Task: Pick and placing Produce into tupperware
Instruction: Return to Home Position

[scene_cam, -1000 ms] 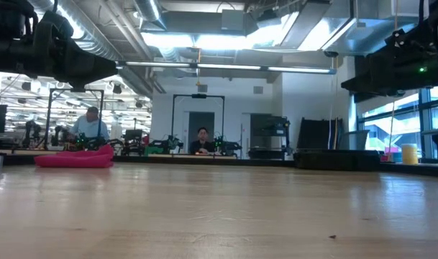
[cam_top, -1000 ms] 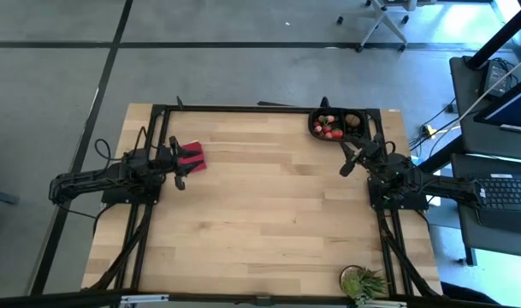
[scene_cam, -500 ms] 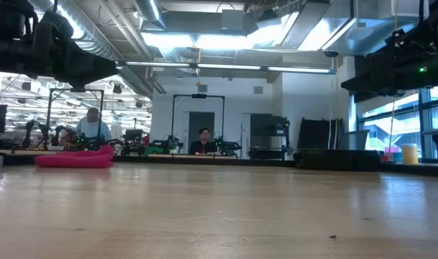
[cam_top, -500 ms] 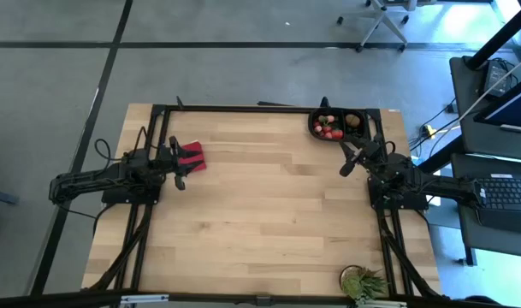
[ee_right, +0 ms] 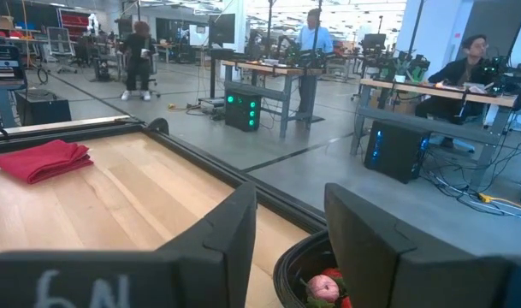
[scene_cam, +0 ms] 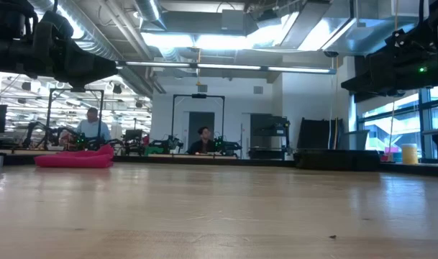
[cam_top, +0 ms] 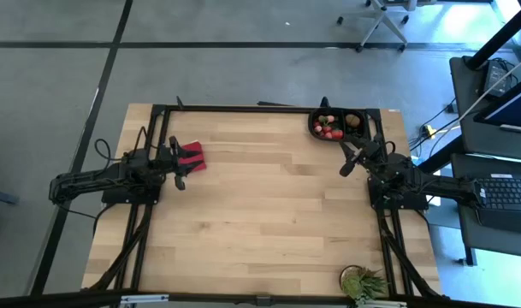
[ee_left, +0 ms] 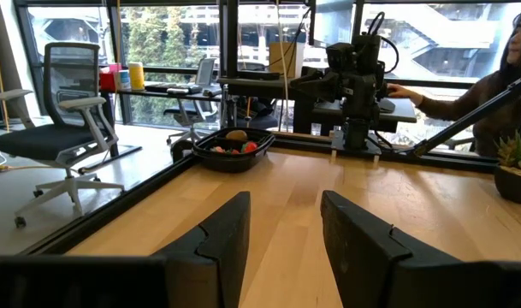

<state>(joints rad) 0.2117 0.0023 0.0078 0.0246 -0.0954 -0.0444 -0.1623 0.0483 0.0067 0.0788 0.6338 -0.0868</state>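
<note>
From above, the tupperware (cam_top: 313,127) sits at the table's far right corner with the produce (cam_top: 333,131) inside. The right gripper (cam_top: 349,159) is just beside it, the left gripper (cam_top: 180,164) by the red cloth (cam_top: 192,156). The low view catches only cloth and dark tray. The wrist views settle it: both pairs of fingers parted, nothing held.
</note>
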